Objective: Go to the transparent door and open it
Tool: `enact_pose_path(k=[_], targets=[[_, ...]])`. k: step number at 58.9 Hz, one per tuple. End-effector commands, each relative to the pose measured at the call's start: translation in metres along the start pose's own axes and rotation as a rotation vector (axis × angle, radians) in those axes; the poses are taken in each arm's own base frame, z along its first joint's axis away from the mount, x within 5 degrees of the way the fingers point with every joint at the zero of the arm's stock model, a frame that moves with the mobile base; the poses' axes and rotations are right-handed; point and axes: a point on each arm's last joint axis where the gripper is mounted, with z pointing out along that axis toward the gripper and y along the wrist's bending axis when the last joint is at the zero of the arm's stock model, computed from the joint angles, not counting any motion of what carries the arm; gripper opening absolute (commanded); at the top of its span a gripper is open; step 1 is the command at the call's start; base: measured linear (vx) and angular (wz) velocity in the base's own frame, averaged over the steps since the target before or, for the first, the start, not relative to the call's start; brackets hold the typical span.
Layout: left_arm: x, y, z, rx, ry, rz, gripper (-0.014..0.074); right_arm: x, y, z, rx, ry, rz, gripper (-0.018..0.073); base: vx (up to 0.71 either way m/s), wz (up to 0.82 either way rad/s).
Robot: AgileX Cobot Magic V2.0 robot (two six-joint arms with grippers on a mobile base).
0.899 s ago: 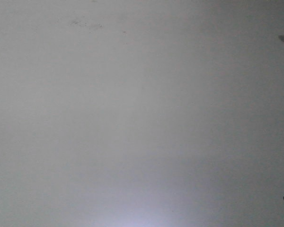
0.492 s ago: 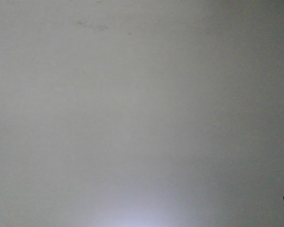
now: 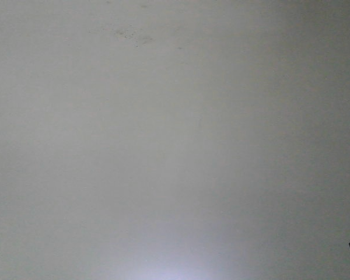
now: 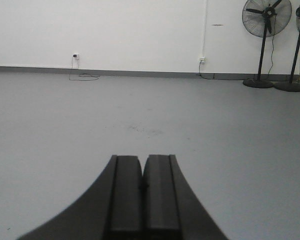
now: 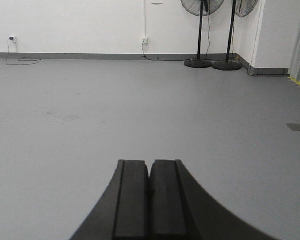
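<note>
My front view is dim, grainy and soft: a flat grey surface (image 3: 175,116), darker toward the right edge, with a pale bluish glow at bottom centre. My 2 wrist views are bright and evenly lit, the white wall (image 4: 140,30) sharp, shadows faint. My black fingers (image 4: 127,200) look underexposed.

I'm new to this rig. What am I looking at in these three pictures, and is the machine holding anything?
This is a wheeled robot with two arms. Each arm carries a camera looking out over its black two-fingered hand. The left hand and right hand are both shut, holding nothing. Beyond them lie a bare grey floor, a white wall and black pedestal fans. The front view shows only a plain grey surface, too featureless to identify. The transparent door shows in no picture.
</note>
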Motion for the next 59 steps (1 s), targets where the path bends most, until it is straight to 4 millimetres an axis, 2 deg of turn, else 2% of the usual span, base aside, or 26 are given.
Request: enact_pose_path(k=[1,38,59], targets=[[0.0023,0.0001,0.0003,0.0,-0.063,-0.008,-0.0006,-0.0036,0.0003,-0.0004,-0.002,-0.083,-0.012,-0.0008,0.3,0.05],[0.0025,0.0001,0.0004,0.0,-0.061,-0.008,-0.0006,-0.0036,0.0003,-0.0004,-0.002,-0.083,-0.012,-0.0008,0.43,0.0],[0.0025,0.0001,0.0003,0.0,-0.061,-0.008,-0.0006,-0.0036,0.0003,-0.0004,-0.002,-0.083,-0.012,-0.0008,0.59,0.31]])
